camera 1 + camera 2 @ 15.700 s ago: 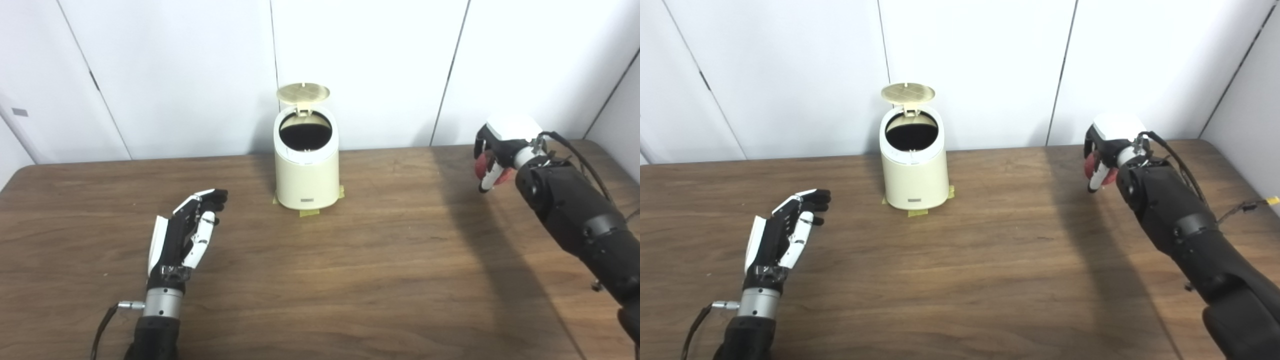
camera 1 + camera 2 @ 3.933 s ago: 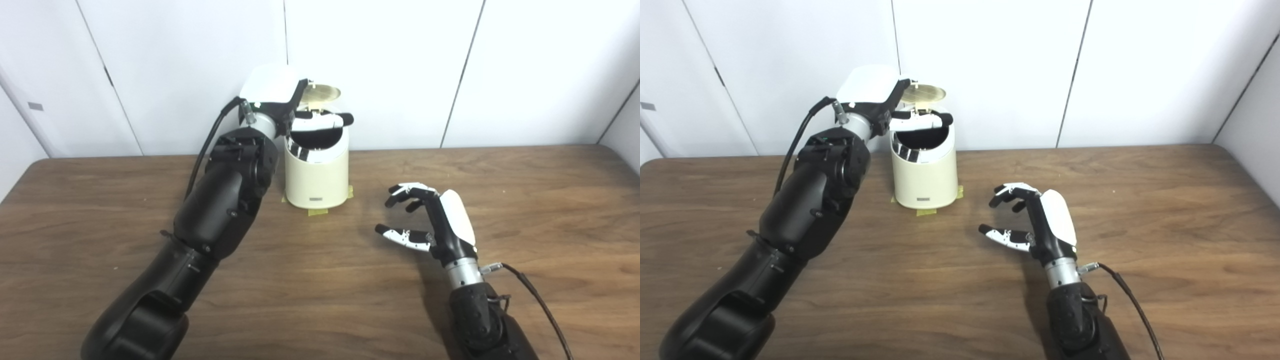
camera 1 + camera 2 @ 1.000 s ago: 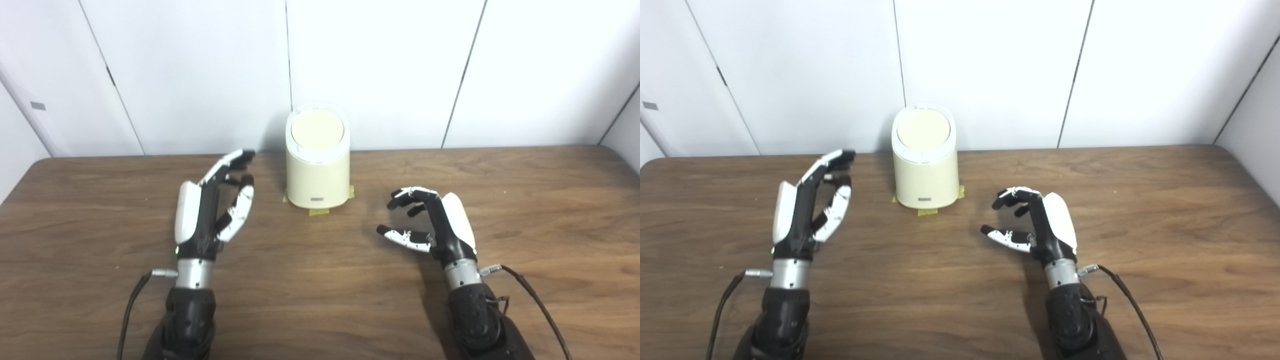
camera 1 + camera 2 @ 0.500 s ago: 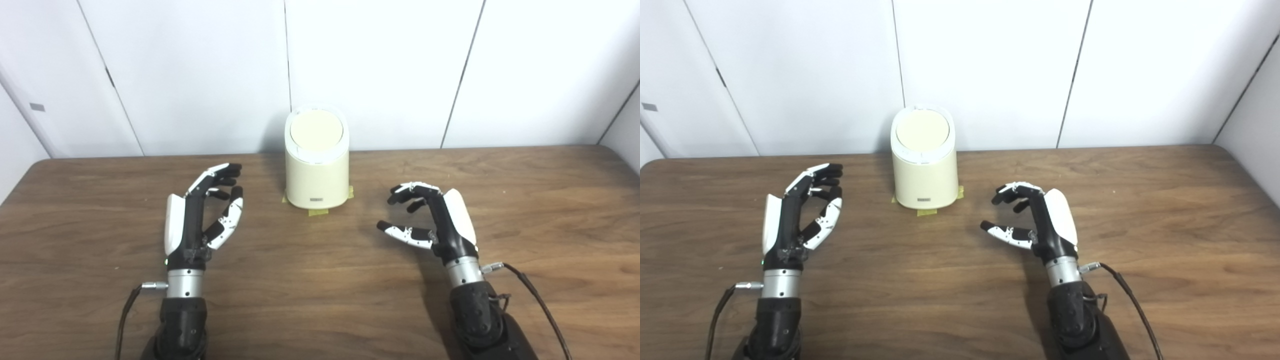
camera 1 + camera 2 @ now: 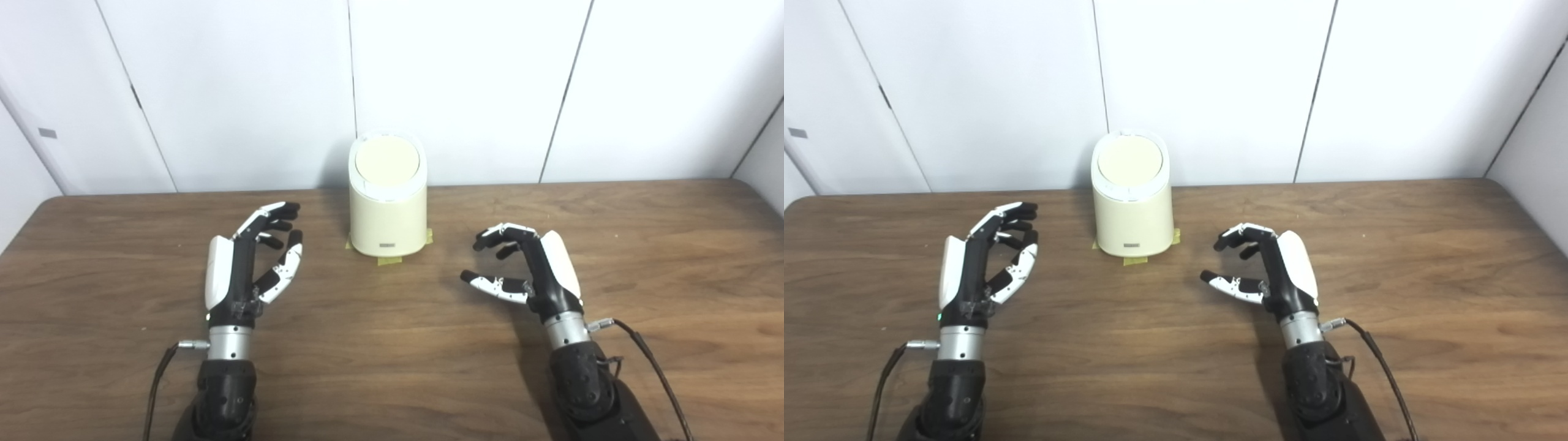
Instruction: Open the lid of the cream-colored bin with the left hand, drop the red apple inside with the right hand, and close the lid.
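With its lid (image 5: 387, 160) seated flat in the top ring, the cream-colored bin (image 5: 388, 211) stands upright at the far centre of the wooden table (image 5: 392, 380), close to the white panelled wall (image 5: 465, 86). Strips of yellow tape (image 5: 387, 260) show under the near edge of its base and at both sides. A small dark label sits low on the bin's near face. The red apple cannot be seen in either view.

Left hand (image 5: 245, 269): positioned over the table to the near left of the bin, well apart from it. The fingers (image 5: 272, 214) are extended toward the far side and spread from the thumb (image 5: 283, 272). It holds nothing. The white back shell faces left. A thin cable runs from the metal wrist toward the near edge.

Right hand (image 5: 533, 269): positioned over the table to the near right of the bin, also well apart from it. The fingers (image 5: 1240, 234) are curled loosely toward the left, with the thumb (image 5: 1228, 284) set below them and a clear gap between. It holds nothing. The white back shell faces right. A cable leaves the wrist and trails toward the near right.

Both forearms enter from the near edge, with the bin roughly midway between the two hands.
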Tool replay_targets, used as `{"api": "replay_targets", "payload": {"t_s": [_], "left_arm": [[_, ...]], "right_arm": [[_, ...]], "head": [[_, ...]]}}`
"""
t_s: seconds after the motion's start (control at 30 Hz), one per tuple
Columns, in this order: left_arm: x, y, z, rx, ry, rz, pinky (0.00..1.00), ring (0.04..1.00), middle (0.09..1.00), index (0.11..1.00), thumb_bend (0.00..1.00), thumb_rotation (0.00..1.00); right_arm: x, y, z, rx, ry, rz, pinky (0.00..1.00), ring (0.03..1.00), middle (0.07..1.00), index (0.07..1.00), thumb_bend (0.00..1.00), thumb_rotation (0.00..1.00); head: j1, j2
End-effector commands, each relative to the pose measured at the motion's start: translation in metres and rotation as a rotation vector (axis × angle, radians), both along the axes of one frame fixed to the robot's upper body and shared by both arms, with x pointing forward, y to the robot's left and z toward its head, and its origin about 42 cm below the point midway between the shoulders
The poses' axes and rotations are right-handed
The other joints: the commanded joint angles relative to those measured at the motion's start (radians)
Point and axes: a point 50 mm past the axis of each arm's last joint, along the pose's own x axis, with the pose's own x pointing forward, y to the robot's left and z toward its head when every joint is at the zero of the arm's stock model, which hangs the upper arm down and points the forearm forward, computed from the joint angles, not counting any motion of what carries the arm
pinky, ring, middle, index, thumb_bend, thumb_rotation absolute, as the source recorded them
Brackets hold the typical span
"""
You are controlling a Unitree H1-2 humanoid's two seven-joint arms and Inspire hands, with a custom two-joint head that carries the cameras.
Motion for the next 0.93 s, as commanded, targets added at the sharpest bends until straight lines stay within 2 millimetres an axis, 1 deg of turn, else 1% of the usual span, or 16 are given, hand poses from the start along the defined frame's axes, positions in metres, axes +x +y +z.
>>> {"api": "replay_targets", "payload": {"t_s": [0.0, 0.13, 0.3, 0.43, 0.53, 0.73, 0.83, 0.9], "left_arm": [[-0.0055, 0.0081, -0.013, 0.022, 0.032, 0.025, 0.49, 0.638, 0.691, 0.706, 0.29, 0.32], [-0.0058, 0.0074, -0.0129, 0.031, 0.039, 0.025, 0.49, 0.635, 0.689, 0.704, 0.29, 0.31], [-0.0056, 0.0058, -0.0132, 0.042, 0.04, 0.023, 0.5, 0.642, 0.691, 0.703, 0.29, 0.33], [-0.0054, 0.0051, -0.0127, 0.051, 0.045, 0.024, 0.48, 0.627, 0.693, 0.703, 0.29, 0.33], [-0.0047, 0.0056, -0.0128, 0.066, 0.05, 0.032, 0.49, 0.635, 0.698, 0.705, 0.29, 0.35], [-0.0029, 0.0079, -0.0152, 0.092, 0.051, 0.043, 0.5, 0.641, 0.699, 0.7, 0.29, 0.33], [-0.0034, 0.0083, -0.0149, 0.095, 0.048, 0.043, 0.53, 0.661, 0.705, 0.701, 0.29, 0.37], [-0.0036, 0.0085, -0.0144, 0.092, 0.05, 0.046, 0.53, 0.664, 0.706, 0.7, 0.29, 0.35]], "right_arm": [[0.0055, 0.0011, 0.0124, 0.008, -0.057, 0.024, 0.47, 0.592, 0.622, 0.495, 0.49, 0.15], [0.0048, 0.0011, 0.012, 0.012, -0.054, 0.033, 0.47, 0.585, 0.622, 0.495, 0.49, 0.15], [0.0052, 0.0015, 0.0117, 0.005, -0.052, 0.038, 0.45, 0.572, 0.618, 0.495, 0.49, 0.15], [0.0058, 0.0018, 0.0106, 0.011, -0.049, 0.042, 0.44, 0.564, 0.607, 0.495, 0.49, 0.15], [0.0062, 0.0018, 0.0105, 0.011, -0.039, 0.046, 0.45, 0.567, 0.611, 0.495, 0.49, 0.15], [0.0058, 0.0029, 0.0113, 0.016, -0.032, 0.048, 0.45, 0.564, 0.618, 0.495, 0.49, 0.15], [0.0053, 0.0032, 0.0118, 0.015, -0.034, 0.048, 0.45, 0.565, 0.617, 0.494, 0.49, 0.15], [0.0055, 0.0032, 0.0118, 0.013, -0.038, 0.048, 0.43, 0.548, 0.606, 0.494, 0.49, 0.15]], "head": [[-0.001, 0.002], [0.002, 0.004], [0.0, 0.007], [0.002, 0.006], [0.002, 0.006], [0.005, 0.008], [0.003, 0.009], [0.002, 0.01]]}}
